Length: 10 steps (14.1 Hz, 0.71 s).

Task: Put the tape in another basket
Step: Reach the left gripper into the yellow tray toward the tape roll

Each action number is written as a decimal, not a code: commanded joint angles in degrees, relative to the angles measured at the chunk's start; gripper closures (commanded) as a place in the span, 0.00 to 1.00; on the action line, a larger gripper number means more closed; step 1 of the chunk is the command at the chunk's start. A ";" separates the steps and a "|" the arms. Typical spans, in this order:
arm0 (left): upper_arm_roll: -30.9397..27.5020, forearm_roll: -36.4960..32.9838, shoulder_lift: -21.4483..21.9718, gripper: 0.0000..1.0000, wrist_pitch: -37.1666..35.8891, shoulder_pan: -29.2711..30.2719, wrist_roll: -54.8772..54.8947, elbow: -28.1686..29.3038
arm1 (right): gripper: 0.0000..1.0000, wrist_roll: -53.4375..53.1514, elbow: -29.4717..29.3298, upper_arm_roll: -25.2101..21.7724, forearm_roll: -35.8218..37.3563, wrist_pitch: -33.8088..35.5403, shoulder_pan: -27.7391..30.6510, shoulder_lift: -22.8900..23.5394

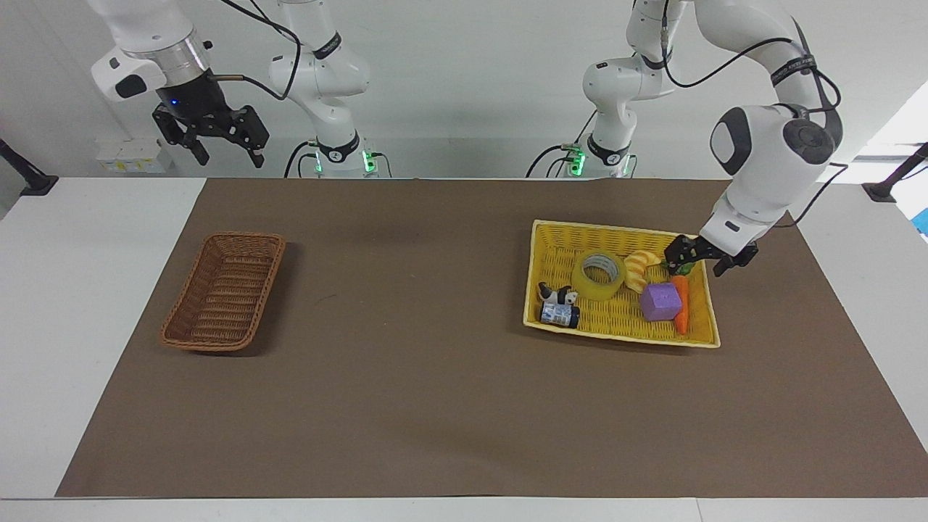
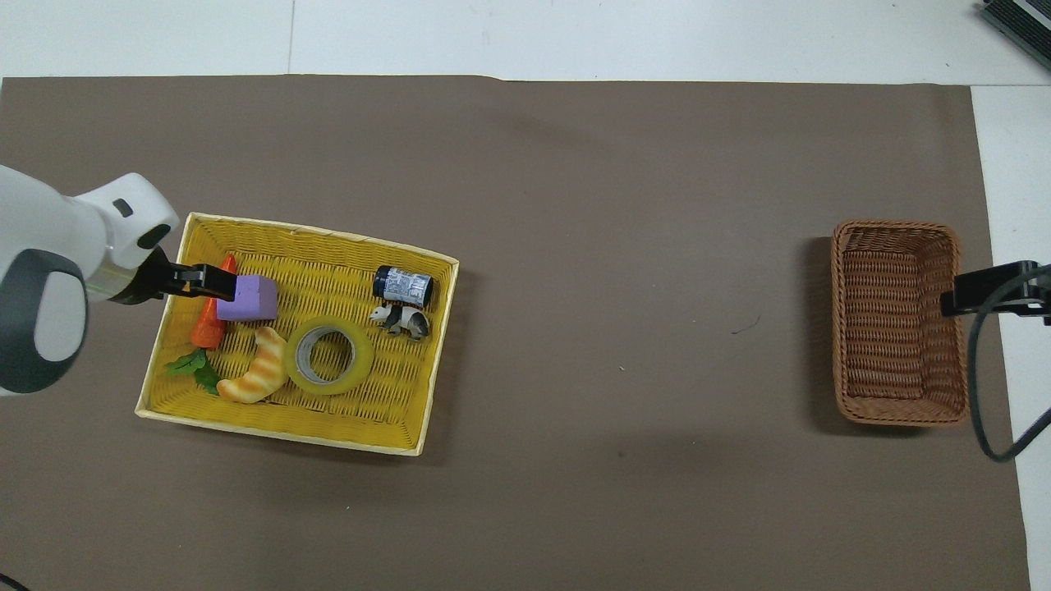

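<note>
Two hands spread empty: left hand [image 1: 700, 259] over yellow basket's [image 1: 538, 250] right-of-frame end, approaching the tape [image 1: 599, 275]; right hand [image 1: 220, 143] waits upper left, above brown basket [image 1: 223, 291].

Left tool [image 1: 700, 259], jaws spread, hangs over the yellow basket [image 1: 699, 335] holding the tape [image 1: 599, 275].
</note>
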<state>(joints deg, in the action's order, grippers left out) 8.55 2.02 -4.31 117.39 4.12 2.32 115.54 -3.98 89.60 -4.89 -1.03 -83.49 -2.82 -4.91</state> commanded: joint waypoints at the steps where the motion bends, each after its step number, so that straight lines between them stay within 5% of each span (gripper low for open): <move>1: -0.64 0.89 3.08 0.00 7.56 -3.94 -5.81 9.59 | 0.00 1.26 0.84 0.15 -0.55 -0.10 0.63 -0.98; 6: -0.64 0.97 3.17 0.00 19.51 -11.58 -17.25 20.31 | 0.00 1.00 0.93 0.06 -0.55 -0.01 0.63 -0.98; 8: -0.64 0.97 3.52 0.79 20.07 -11.86 -17.26 21.04 | 0.00 1.00 0.93 0.06 -0.55 -0.01 0.63 -1.07; 9: -0.73 0.97 3.43 1.00 19.81 -11.77 -16.91 20.86 | 0.00 1.00 0.93 0.06 -0.55 0.08 0.63 -1.07; 10: -0.81 0.89 3.17 1.00 19.37 -11.51 -16.30 20.25 | 0.00 1.00 0.93 0.06 -0.55 0.08 0.63 -1.07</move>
<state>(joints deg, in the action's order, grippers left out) 8.44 2.21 -2.65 136.17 -6.90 -14.36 133.78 -3.98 89.60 -4.94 -1.03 -83.49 -2.79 -4.91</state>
